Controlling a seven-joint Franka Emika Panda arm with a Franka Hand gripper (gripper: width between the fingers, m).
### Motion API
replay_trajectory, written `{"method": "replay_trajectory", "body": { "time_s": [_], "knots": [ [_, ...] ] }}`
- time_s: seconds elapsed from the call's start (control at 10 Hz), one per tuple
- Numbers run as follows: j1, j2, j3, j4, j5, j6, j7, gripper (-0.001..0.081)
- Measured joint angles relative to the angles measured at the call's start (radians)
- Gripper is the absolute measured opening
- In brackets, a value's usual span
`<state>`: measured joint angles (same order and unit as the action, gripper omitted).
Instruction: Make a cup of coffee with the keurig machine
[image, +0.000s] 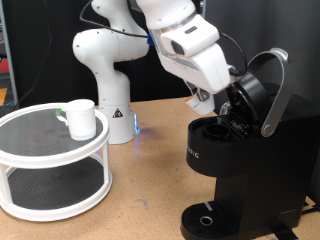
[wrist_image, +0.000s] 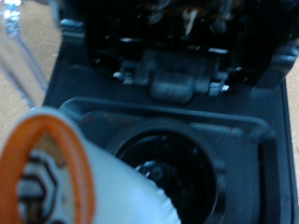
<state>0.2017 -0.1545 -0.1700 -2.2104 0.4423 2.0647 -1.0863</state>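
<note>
The keurig machine (image: 240, 160) stands at the exterior view's right with its lid (image: 262, 85) swung up. My gripper (image: 212, 100) hangs just beside the open top, at the lid's mouth. The wrist view looks down into the dark, round pod chamber (wrist_image: 173, 163). A small white pod with an orange-brown top (wrist_image: 56, 177) fills the near corner of that view, blurred and well above the chamber, carried in my hand. The fingers themselves barely show there. The white cup (image: 80, 119) stands upright on a round stand at the exterior view's left, far from the gripper.
The cup rests on the top shelf of a white two-tier round stand (image: 50, 160). The arm's white base (image: 105, 90) rises behind it. Wooden tabletop (image: 145, 190) lies between the stand and the machine. The drip base (image: 205, 220) sits at the machine's foot.
</note>
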Motion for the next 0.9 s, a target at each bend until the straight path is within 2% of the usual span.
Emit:
{"method": "replay_trajectory", "body": {
  "time_s": [0.3,0.9],
  "knots": [
    [0.011,0.004,0.032,-0.015,0.015,0.056,0.007,0.0097],
    [0.011,0.055,0.06,-0.023,0.012,0.099,0.022,0.0097]
  ]
}}
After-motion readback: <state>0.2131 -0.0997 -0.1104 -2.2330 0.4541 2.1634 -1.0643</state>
